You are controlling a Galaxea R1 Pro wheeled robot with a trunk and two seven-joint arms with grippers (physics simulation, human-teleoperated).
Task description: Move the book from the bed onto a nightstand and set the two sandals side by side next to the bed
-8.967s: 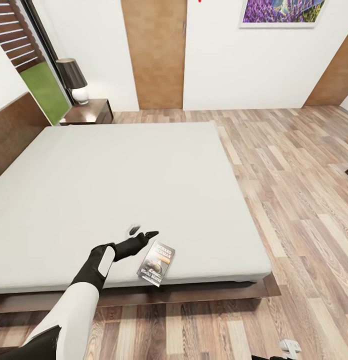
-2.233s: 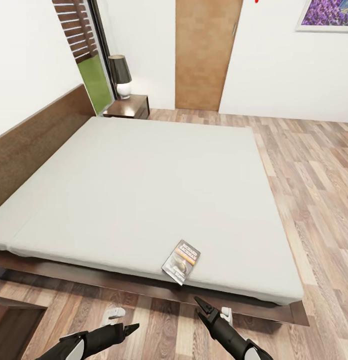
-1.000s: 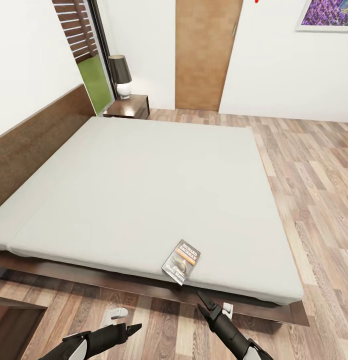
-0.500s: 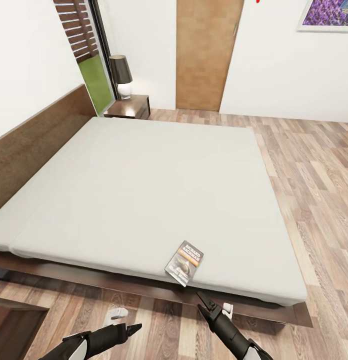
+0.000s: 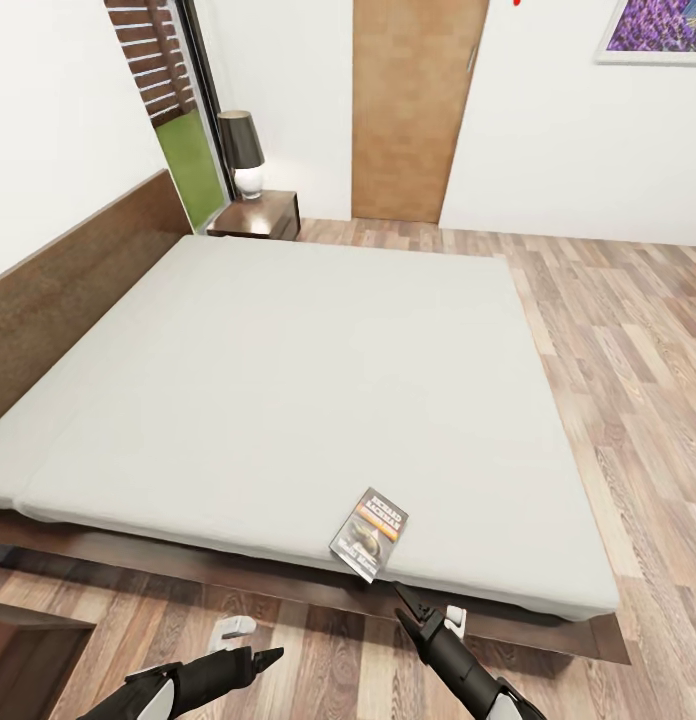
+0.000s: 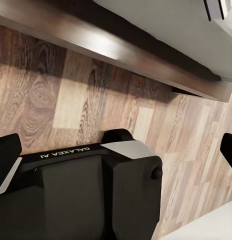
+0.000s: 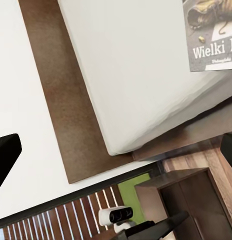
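The book point(image 5: 369, 520) lies flat near the close edge of the bed point(image 5: 288, 350), dark cover up; its cover point(image 7: 211, 35) also fills a corner of the right wrist view. My right gripper point(image 5: 405, 603) hovers open just below the book, over the bed frame. My left gripper point(image 5: 266, 655) is open and low over the floor, further left. The two small white objects point(image 5: 233, 628) point(image 5: 454, 620) are the cameras on my grippers; I cannot make out the sandals. A nightstand point(image 5: 260, 213) stands at the bed's far corner.
A dark-shaded lamp point(image 5: 240, 150) sits on the far nightstand. Another dark wooden cabinet corner point(image 5: 23, 655) is at the near left. A tan door point(image 5: 413, 110) is in the back wall. Wood-plank floor point(image 5: 628, 350) stretches along the bed's right side.
Since 9 s ago my left arm has pulled back off the bed, and the camera has moved left. In the last second the view crept slightly; both arms stayed put.
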